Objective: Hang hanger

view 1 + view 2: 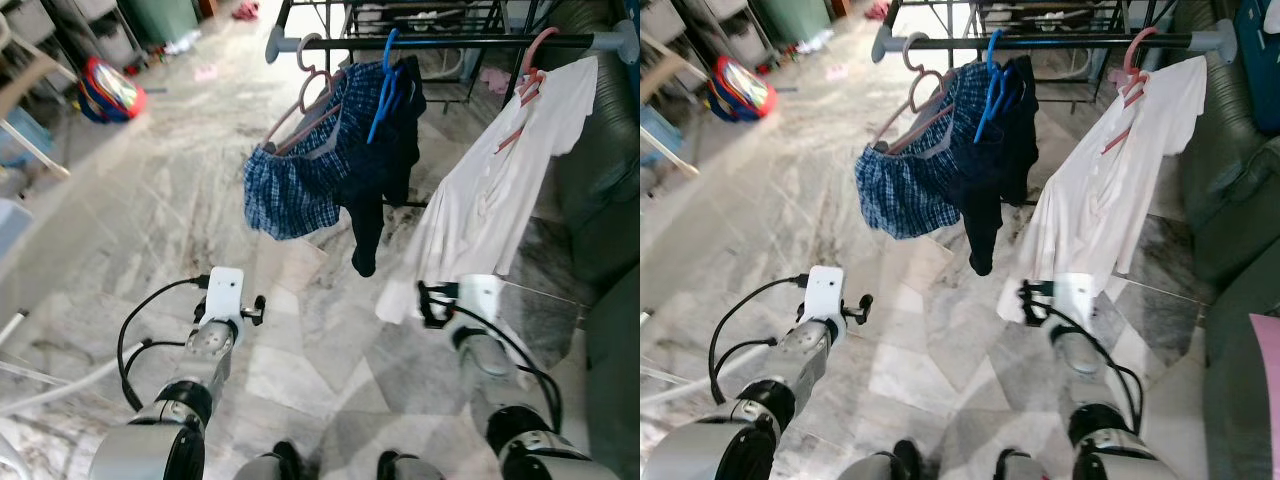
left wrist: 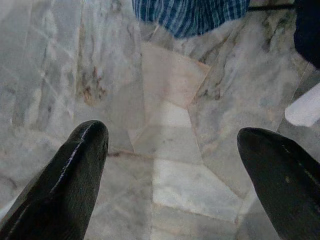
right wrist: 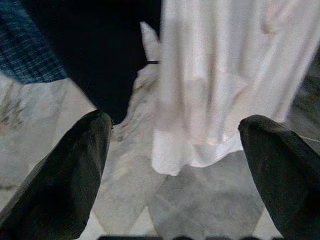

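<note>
Left gripper (image 2: pixel 172 175): jaws spread wide, nothing between them, touching nothing; bare marble floor (image 2: pixel 170 190) fills the gap. Right gripper (image 3: pixel 175 170): jaws spread just as wide, also empty, w/ the hem of the white shirt (image 3: pixel 220 90) hanging beyond the gap, not touching either finger.

Head views: both arms reach forward low in the frame, left one lower left, right one lower right, wrists over the floor. Rail (image 1: pixel 450 42) runs across the top of the frame. On it, from left to right: pink hanger (image 1: pixel 305 95) carrying blue checked shorts (image 1: pixel 295 185), tilted down to the left; blue hanger (image 1: pixel 385 85) w/ a dark garment (image 1: pixel 385 170) draped from it; another pink hanger (image 1: pixel 530 70) at upper right holding the white shirt, which slants down toward the right arm. All three hangers are hooked on the rail.

Wrist vs head: left wrist view catches just the bottom edge of the checked shorts at the top of its frame plus a white corner of cloth at the right edge; the right wrist view gets the dark garment and shirt close up, w/ a bit of the checked fabric at upper left. Head views add a red-and-blue bag (image 1: pixel 110 90) on the floor at upper left, and a dark green sofa (image 1: pixel 1240 200) down the right side.
</note>
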`<state>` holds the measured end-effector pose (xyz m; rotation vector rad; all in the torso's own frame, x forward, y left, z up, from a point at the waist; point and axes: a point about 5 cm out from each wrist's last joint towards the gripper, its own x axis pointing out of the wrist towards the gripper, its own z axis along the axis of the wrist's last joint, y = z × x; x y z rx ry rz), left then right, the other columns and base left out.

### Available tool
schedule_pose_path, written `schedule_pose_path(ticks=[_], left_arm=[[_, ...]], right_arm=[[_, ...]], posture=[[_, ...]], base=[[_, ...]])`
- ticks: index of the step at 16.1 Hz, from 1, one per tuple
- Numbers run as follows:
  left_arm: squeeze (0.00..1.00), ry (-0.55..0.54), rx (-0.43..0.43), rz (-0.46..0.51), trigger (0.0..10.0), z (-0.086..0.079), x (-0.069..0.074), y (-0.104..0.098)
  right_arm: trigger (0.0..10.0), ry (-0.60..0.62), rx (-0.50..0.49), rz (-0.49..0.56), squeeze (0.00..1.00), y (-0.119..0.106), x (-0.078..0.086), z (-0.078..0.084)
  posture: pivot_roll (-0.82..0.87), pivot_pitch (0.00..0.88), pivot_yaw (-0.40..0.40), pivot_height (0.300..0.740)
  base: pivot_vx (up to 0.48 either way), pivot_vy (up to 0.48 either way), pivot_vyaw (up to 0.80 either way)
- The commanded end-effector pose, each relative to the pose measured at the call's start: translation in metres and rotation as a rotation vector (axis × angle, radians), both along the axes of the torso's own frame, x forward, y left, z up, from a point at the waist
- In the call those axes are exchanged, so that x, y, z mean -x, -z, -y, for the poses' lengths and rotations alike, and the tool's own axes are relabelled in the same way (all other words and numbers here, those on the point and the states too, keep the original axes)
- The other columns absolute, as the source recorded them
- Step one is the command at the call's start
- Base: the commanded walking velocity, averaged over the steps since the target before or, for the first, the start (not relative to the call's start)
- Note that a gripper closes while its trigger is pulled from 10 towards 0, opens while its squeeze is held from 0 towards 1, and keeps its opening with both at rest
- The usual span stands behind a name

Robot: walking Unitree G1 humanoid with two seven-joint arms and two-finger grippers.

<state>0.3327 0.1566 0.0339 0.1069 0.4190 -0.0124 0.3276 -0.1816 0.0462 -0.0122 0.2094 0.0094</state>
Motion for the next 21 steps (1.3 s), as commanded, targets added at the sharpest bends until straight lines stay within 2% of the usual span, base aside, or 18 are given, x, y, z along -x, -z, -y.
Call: schedule_pose_path(ticks=[1,3,5,6,9,10,11,14,17,18,19,20,21], left_arm=[[0.0,-0.049,-0.006,-0.03,10.0,-0.01,0.009,0.01],[0.0,-0.06,0.005,-0.05,10.0,-0.009,0.02,0.021],[0.0,-0.037,-0.016,-0.062,10.0,-0.008,0.027,0.029],[0.0,-0.016,-0.031,-0.103,10.0,-0.008,0.036,0.038],[0.0,0.022,-0.084,-0.214,10.0,-0.012,0.056,0.057],[0.0,0.021,-0.087,-0.285,10.0,-0.016,0.066,0.067],[0.0,0.024,-0.088,-0.31,10.0,-0.016,0.07,0.07],[0.0,0.062,-0.153,-0.455,10.0,-0.027,0.101,0.092],[0.0,0.086,-0.154,-0.51,10.0,-0.028,0.11,0.098],[0.0,0.089,-0.163,-0.524,10.0,-0.029,0.113,0.1],[0.0,0.087,-0.164,-0.531,10.0,-0.03,0.114,0.101],[0.0,0.091,-0.171,-0.533,10.0,-0.031,0.115,0.101],[0.0,0.09,-0.182,-0.542,10.0,-0.033,0.116,0.101]], right_arm=[[10.0,-0.031,0.011,-0.009,0.0,0.002,0.001,-0.006],[10.0,-0.078,0.03,-0.016,0.0,0.002,0.0,-0.012],[10.0,-0.087,0.04,-0.067,0.0,0.012,0.006,-0.014],[10.0,-0.062,0.009,-0.171,0.0,0.032,0.02,-0.012],[10.0,-0.008,-0.079,-0.381,0.0,0.072,0.056,-0.012],[10.0,-0.043,-0.088,-0.474,0.0,0.089,0.076,-0.017],[10.0,-0.048,-0.087,-0.503,0.0,0.093,0.082,-0.018],[10.0,-0.015,-0.116,-0.607,0.0,0.11,0.106,-0.013],[10.0,-0.039,-0.085,-0.659,0.0,0.118,0.119,-0.015],[10.0,-0.042,-0.102,-0.7,0.0,0.124,0.128,-0.017],[10.0,-0.063,-0.069,-0.741,0.0,0.129,0.139,-0.017],[10.0,-0.051,-0.055,-0.747,0.0,0.13,0.141,-0.014],[10.0,0.019,-0.068,-0.764,0.0,0.133,0.148,-0.003]], posture=[[-0.02,0.227,0.071,0.74],[0.01,0.228,0.045,0.74],[0.02,0.233,0.042,0.74],[0.02,0.234,0.046,0.74],[0.04,0.236,0.055,0.74],[0.05,0.233,0.057,0.74],[0.06,0.234,0.058,0.74],[0.06,0.234,0.065,0.74],[0.06,0.234,0.067,0.74],[0.06,0.233,0.066,0.74],[0.06,0.232,0.064,0.74],[0.06,0.231,0.064,0.74],[0.06,0.23,0.066,0.74]], base=[[0.0,0.0,0.0],[0.0,0.0,0.0],[0.0,0.0,0.0],[0.0,0.0,0.0],[0.0,0.0,0.0],[0.0,0.0,0.0],[0.0,0.0,0.0],[0.0,0.0,0.0],[0.0,0.0,0.0],[0.0,0.0,0.0],[0.0,0.0,0.0],[0.0,0.0,0.0],[0.0,0.0,0.0]])
